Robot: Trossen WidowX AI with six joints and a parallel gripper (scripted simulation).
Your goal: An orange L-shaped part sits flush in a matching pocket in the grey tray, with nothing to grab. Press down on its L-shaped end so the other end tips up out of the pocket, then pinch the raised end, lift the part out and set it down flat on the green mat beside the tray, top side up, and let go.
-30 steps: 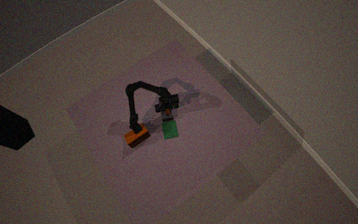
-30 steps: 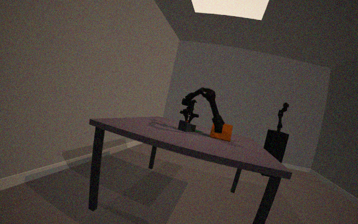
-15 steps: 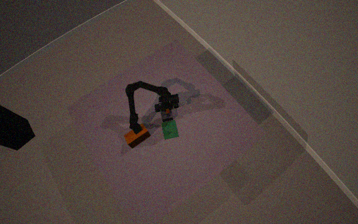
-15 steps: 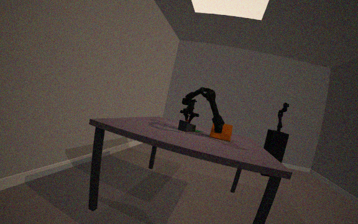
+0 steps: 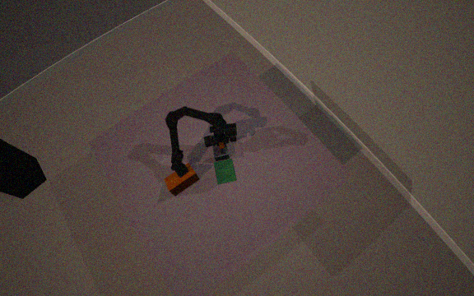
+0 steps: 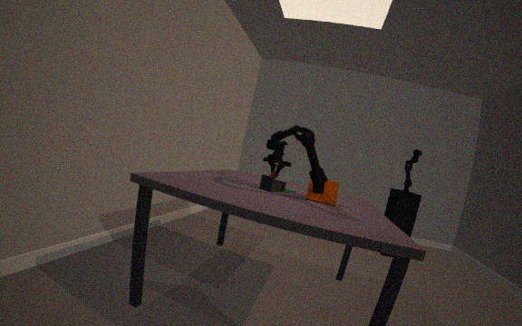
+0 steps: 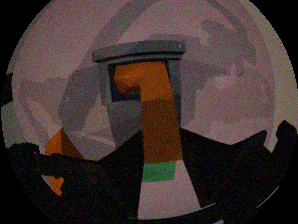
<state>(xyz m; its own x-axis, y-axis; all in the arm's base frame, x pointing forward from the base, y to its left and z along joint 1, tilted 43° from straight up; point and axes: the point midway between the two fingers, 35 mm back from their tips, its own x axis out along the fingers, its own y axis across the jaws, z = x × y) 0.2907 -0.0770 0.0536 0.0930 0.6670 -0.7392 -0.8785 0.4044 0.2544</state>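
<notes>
The orange L-shaped part (image 5: 221, 145) (image 6: 274, 173) (image 7: 161, 115) is tilted, its straight end raised out of the pocket toward the wrist camera. Its L-shaped end is low at the pocket of the grey tray (image 6: 272, 185) (image 7: 140, 52); I cannot tell whether it still touches the tray. My gripper (image 7: 160, 133) is shut on the straight end, one black finger on each side, just above the tray. The green mat (image 5: 225, 173) (image 6: 291, 191) (image 7: 159, 172) lies beside the tray, on the side of the raised end. In the wrist view the part covers some of the mat.
The orange block (image 5: 179, 181) (image 6: 329, 192) (image 7: 61, 144) under the arm's base stands on the pinkish table (image 5: 237, 230) (image 6: 225, 195), to one side of the tray and mat. A dark pedestal (image 5: 6, 166) (image 6: 402, 206) with a second dark arm-like shape (image 6: 409, 167) stands beyond the table.
</notes>
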